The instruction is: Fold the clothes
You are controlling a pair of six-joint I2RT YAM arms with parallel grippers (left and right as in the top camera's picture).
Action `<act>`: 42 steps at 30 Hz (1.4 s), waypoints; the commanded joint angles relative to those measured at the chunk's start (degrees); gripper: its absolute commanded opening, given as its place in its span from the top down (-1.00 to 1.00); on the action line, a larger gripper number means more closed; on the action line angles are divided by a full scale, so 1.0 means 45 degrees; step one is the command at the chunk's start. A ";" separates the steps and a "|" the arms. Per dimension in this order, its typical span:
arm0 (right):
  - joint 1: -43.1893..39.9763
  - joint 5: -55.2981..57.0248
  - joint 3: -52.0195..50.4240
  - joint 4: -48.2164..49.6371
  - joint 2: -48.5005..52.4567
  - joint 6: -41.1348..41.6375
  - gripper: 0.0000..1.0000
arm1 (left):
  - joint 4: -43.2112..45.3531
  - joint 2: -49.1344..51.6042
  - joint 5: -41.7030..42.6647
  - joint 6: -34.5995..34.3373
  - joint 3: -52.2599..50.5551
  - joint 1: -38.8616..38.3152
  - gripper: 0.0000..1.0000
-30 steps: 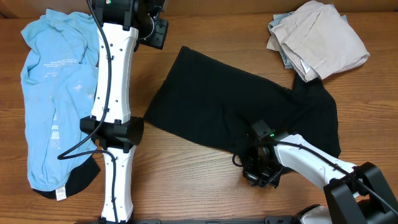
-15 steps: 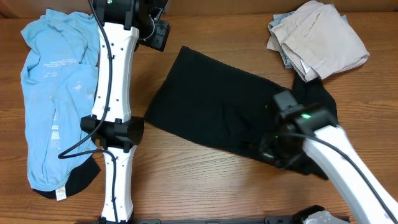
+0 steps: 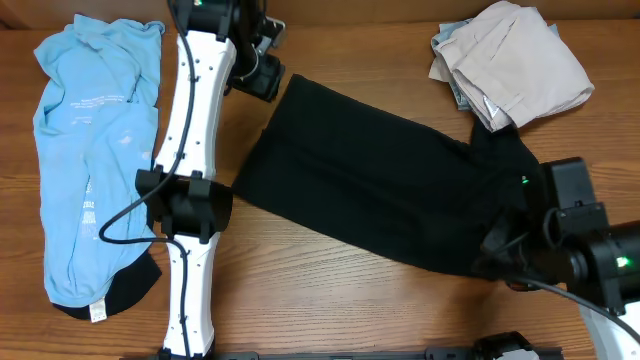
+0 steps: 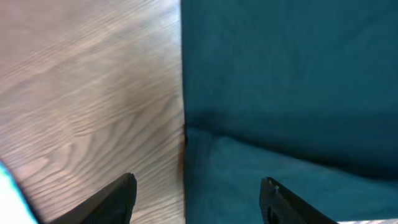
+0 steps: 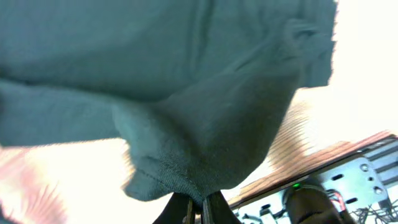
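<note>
The large black garment (image 3: pixel 370 180) lies spread across the middle of the table. My right gripper (image 3: pixel 503 248) is shut on its lower right corner and holds that fold raised; the right wrist view shows the fabric (image 5: pixel 205 124) pinched between the closed jaws (image 5: pixel 200 210). My left gripper (image 3: pixel 266 72) is open at the garment's top left corner. In the left wrist view its fingers (image 4: pixel 199 191) straddle the garment's edge (image 4: pixel 280 93), one over wood and one over cloth. A light blue printed T-shirt (image 3: pixel 90 150) lies at the left.
Folded beige garments (image 3: pixel 510 60) are piled at the back right, touching the black garment's corner. Dark fabric with a white tag (image 3: pixel 97 312) sticks out under the blue T-shirt. The left arm (image 3: pixel 190 200) runs down the table between the T-shirt and the black garment.
My right gripper has moved right and up with the black garment's lower corner, pulling it out flatter. My left gripper has come down toward the garment's top left corner.
</note>
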 commanded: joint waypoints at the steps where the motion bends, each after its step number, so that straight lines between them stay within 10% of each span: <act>1: -0.0593 0.0704 0.0204 0.0092 -0.0087 -0.0306 0.92 | 0.0534 0.0301 0.0369 0.0418 -0.1355 -0.0107 -0.34; 13: -0.1166 0.0835 0.0204 0.0699 -0.0083 -0.0505 0.92 | 0.3172 0.0301 0.2278 0.0398 -0.4726 -0.0267 -0.72; 42: -0.1166 0.0840 0.0199 0.0835 -0.0049 -0.0695 0.92 | 0.4818 0.0306 -0.1234 -0.2463 -0.6688 -0.1336 -0.20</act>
